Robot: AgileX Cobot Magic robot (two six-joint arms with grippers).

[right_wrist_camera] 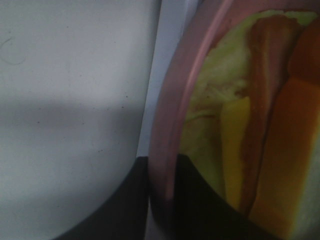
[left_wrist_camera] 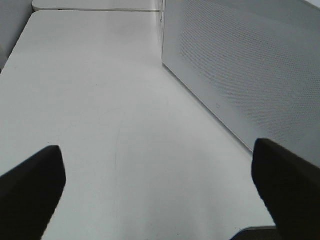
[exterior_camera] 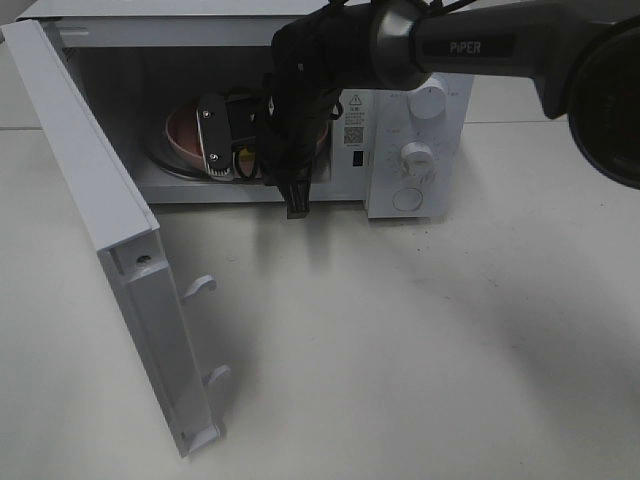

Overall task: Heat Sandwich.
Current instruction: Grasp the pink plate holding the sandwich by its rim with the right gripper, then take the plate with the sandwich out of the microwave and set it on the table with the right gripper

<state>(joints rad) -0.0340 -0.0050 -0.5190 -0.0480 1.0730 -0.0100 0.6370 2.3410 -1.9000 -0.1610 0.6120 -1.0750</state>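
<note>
White microwave [exterior_camera: 410, 150] stands at the back of the pale table [exterior_camera: 420, 330], cavity open. Its door [exterior_camera: 110, 240] is swung out wide on the left side of the exterior high view, inner face showing two white latch hooks [exterior_camera: 200, 286] along its free edge. Control panel on the right of the cavity carries two round knobs [exterior_camera: 427, 102] and a round button [exterior_camera: 407, 199]; a warning label [exterior_camera: 355, 118] sits beside them. The right arm [exterior_camera: 470, 45], dark, marked PiPER, crosses the upper frame from the right and drops its wrist in front of the cavity mouth, hiding most of the interior from the high camera. Right gripper [right_wrist_camera: 161, 200] is inside the cavity; the wrist view shows its two dark fingers [right_wrist_camera: 120, 205] closed onto the rim of the pink plate [right_wrist_camera: 167, 125], one on either side of the rim, so the jaws are clamped on the plate edge. The sandwich [right_wrist_camera: 245, 120] lies on that plate, inside the microwave: pale yellow-green filling and tan to orange crust fill the close view. From above only an arc of the plate shows past the gripper. Left gripper [left_wrist_camera: 160, 192] hangs over bare table just beside the outer face of the microwave's open door; its fingers stand wide apart, nothing between them, touching nothing.
</note>
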